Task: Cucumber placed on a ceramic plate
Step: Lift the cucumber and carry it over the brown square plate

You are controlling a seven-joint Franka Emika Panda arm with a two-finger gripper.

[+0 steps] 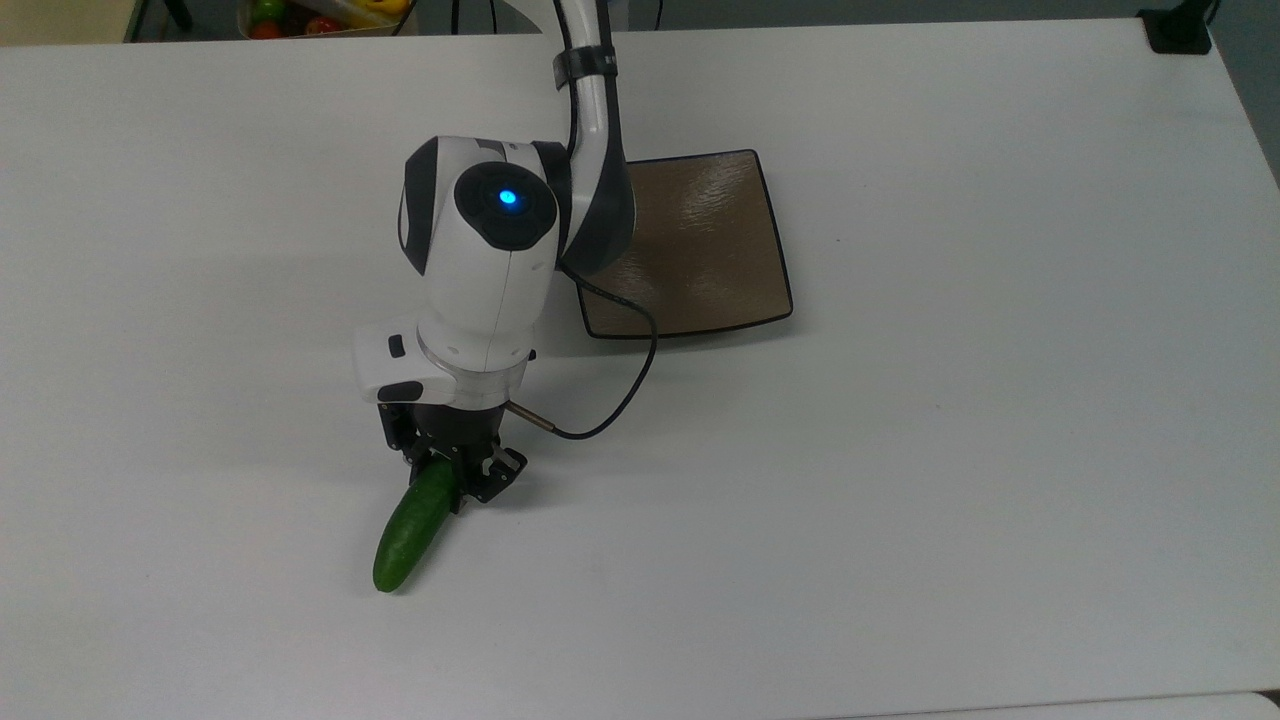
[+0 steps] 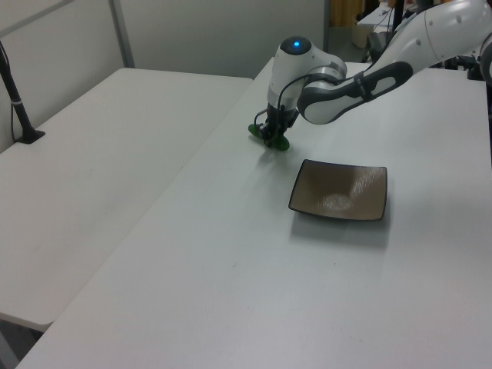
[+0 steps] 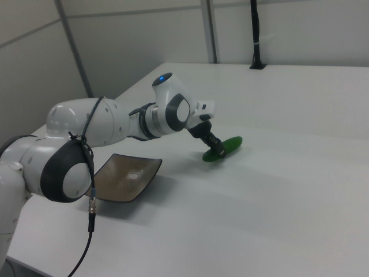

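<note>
Black two-finger gripper (image 1: pixel 447 478) (image 2: pixel 272 137) (image 3: pixel 215 148) w/ jaws closed around the middle of the short dark green cucumber (image 1: pixel 412 527) (image 2: pixel 264 135) (image 3: pixel 223 148). Cuke lies on the white surface (image 1: pixel 950 400), one end toward the top view's bottom-left. Square glossy brown ceramic plate (image 1: pixel 700 250) (image 2: pixel 340 191) (image 3: pixel 128 176) sits apart, nothing on it.

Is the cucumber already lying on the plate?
No, the cucumber lies on the white table, apart from the plate, with the gripper around its middle.
</note>
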